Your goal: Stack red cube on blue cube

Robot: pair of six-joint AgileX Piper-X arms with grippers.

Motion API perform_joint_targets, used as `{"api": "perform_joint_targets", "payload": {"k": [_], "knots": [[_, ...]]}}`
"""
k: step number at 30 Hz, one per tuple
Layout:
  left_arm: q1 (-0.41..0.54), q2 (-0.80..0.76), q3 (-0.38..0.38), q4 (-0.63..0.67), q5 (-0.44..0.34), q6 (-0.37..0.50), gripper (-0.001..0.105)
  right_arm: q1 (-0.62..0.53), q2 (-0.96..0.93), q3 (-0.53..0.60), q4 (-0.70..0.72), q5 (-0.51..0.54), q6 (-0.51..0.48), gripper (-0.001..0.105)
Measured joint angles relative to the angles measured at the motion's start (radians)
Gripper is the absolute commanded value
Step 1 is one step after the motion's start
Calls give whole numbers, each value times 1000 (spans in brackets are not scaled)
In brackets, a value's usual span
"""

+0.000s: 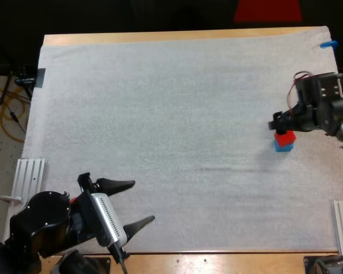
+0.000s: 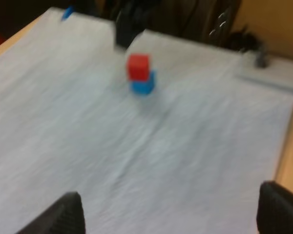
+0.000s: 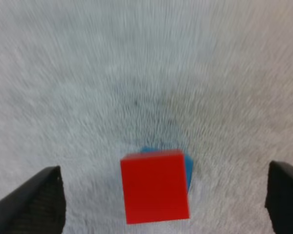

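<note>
Cubes first: the red cube (image 1: 284,137) sits on top of the blue cube (image 1: 284,148). Both are small, sharp-edged blocks with smooth, plain faces, at about 3 o'clock on the white mat (image 1: 177,114) in the high view. The red one is not square on its base. From my right wrist, a thin rim of blue shows past one top edge and one side of the red face. The mat under them is pale, matt and finely grained, almost felt-like. It covers nearly all of the wooden table (image 1: 217,260), whose light bare board shows as strips along the near and far sides.

My right gripper (image 1: 278,122) hangs over the stack at 3 o'clock. Its two black fingers (image 3: 36,202) have a finely textured surface and are spread wide. The red cube lies between them, about midway, with clear mat on both sides of it. The fingers touch neither cube and hold nothing.

My left gripper (image 1: 144,200) is at about 7 o'clock on the mat, well apart from the stack. Its fingers (image 2: 63,217), black and tapering to points, stand far apart and empty over bare mat. From there the stack lies across the mat toward 3 o'clock, with my right gripper as a dark shape just beyond it.
</note>
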Motion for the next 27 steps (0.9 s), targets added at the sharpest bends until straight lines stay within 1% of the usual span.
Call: {"api": "perform_joint_targets", "payload": {"k": [2,3,4,5,6,7,8,9,11,12,13,14,16,17,21,23,24,26,27], "knots": [[26,0,0,-14,-102,0,69,0,-93,0,-36,0,3,79],[40,0,0,-22,-133,0,69,0,-115,0,-46,0,5,79],[64,2,0,-41,-191,0,69,0,-156,0,-72,0,4,79],[108,7,0,-76,-238,0,69,0,-188,-3,-105,0,6,79],[135,11,0,-96,-250,0,69,0,-204,-3,-120,0,7,79],[195,22,0,-137,-263,0,69,0,-235,-3,-139,0,14,79],[250,33,0,-173,-266,2,69,0,-262,-3,-153,0,15,79],[284,41,0,-194,-264,10,69,0,-270,-3,-156,0,15,79],[427,69,0,-260,-215,35,69,0,-308,-3,-158,0,18,79],[451,76,0,-268,-198,37,69,0,-316,-3,-158,0,18,79],[523,85,0,-289,-170,44,69,0,-327,-3,-156,0,21,79],[577,90,0,-300,-162,36,69,0,-339,-3,-149,2,22,79],[646,93,0,-318,-156,14,69,0,-359,-3,-140,2,22,79],[670,93,0,-329,-157,11,69,0,-371,-3,-135,2,28,79],[677,71,0,-338,-153,5,69,-48,-419,-3,-128,-1,53,79],[677,48,0,-335,-154,-1,69,-115,-451,-3,-121,-19,60,79],[677,40,0,-335,-154,0,69,-130,-461,-3,-117,-28,60,79],[677,13,0,-320,-154,-10,69,-237,-501,-3,-97,-79,62,79],[677,6,0,-313,-154,-17,69,-259,-514,-3,-91,-86,57,79]]}}
